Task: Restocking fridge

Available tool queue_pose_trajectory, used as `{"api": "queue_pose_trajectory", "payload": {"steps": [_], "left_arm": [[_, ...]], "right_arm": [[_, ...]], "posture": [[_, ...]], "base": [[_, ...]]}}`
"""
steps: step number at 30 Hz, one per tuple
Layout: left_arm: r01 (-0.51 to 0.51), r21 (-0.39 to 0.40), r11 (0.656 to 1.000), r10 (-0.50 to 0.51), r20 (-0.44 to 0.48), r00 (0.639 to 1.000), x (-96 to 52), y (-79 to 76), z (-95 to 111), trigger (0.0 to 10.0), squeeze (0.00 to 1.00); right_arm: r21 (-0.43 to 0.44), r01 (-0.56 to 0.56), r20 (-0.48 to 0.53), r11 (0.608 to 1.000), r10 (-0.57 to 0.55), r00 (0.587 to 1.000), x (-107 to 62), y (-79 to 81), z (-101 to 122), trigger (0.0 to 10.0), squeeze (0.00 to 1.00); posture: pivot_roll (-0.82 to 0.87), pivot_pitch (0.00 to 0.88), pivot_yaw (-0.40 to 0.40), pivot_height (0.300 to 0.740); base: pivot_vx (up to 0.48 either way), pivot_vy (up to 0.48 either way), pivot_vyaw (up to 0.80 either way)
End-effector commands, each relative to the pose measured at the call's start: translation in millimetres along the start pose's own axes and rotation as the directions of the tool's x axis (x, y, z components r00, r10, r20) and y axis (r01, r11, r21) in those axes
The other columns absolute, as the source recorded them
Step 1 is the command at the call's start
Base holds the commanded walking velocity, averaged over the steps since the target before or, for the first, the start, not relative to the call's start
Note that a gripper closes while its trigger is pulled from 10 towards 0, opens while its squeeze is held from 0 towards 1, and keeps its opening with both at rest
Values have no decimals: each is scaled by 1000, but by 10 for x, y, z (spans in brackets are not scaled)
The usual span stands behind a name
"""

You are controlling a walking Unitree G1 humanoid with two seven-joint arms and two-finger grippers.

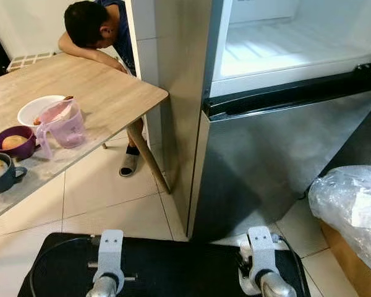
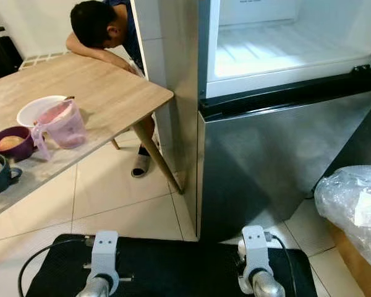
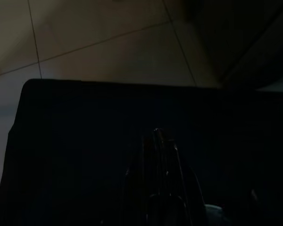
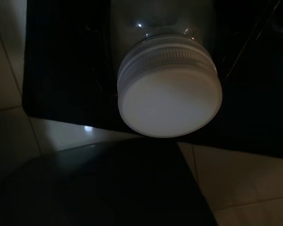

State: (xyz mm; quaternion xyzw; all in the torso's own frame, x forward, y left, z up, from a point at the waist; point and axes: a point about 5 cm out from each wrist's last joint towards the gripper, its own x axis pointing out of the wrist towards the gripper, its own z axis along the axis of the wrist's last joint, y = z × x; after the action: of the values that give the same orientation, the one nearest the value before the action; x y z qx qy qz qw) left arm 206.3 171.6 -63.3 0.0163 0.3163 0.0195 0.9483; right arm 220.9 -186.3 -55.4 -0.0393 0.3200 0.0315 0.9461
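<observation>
Jar [image 4: 170, 89] with white lid clamped in right gripper [image 4: 167, 52], lid pointing ahead. Open fridge shelf [image 1: 284, 46] up and forward of it. Left gripper [image 3: 158, 146] idle, fingers together.

A wooden table [image 1: 93, 86] fills the left of the frame, one slanted leg reaching the tiled floor [image 1: 105, 198]. At its near edge stand a white bowl [image 1: 37, 108], a pink open jug [image 1: 65, 127] just in front of it, a purple bowl [image 1: 15, 142] holding something round and pale, and a dark blue mug [image 1: 1, 173] at the far left. A person [image 1: 96, 28] leans over the table's far end at upper left, head down on one arm. At the right edge, crinkled clear plastic [image 1: 349, 207] covers a brown box [image 1: 346, 260].
</observation>
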Motion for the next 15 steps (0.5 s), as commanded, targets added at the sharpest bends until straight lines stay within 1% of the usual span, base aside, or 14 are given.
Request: {"api": "queue_pose_trajectory", "payload": {"steps": [1, 8, 9, 12, 15], "left_arm": [[-2, 13, 1000, 3, -12, 1000, -15, 26, -36, 10000, 0], [-16, 8, 1000, 16, 0, 1000, -14, 45, -21, 10000, 0], [-32, 11, 999, 32, 3, 999, -17, 69, -21, 10000, 0], [-40, 9, 999, 40, -7, 999, -18, 83, -32, 10000, 0], [-52, -9, 999, 52, 5, 999, -26, 110, -30, 10000, 0]], "right_arm": [[6, 18, -24, 1000, -18, 1000, -17, -12, -55, 10000, 0], [1, 5, -34, 1000, -5, 999, -16, 25, -69, 10000, 0], [6, 4, -31, 1000, -4, 1000, -14, 31, -66, 10000, 0], [7, 3, -30, 1000, -2, 1000, -14, 34, -64, 10000, 0], [6, -1, -30, 1000, 1, 1000, -12, 37, -62, 10000, 0]], "posture": [[-121, 100, -19, 740], [-115, 102, -18, 740], [-113, 103, -19, 740], [-111, 105, -22, 740], [-110, 107, -24, 740]], "base": [[0, 0, 0], [0, 0, 0], [0, 0, 0], [0, 0, 0], [0, 0, 0]]}}
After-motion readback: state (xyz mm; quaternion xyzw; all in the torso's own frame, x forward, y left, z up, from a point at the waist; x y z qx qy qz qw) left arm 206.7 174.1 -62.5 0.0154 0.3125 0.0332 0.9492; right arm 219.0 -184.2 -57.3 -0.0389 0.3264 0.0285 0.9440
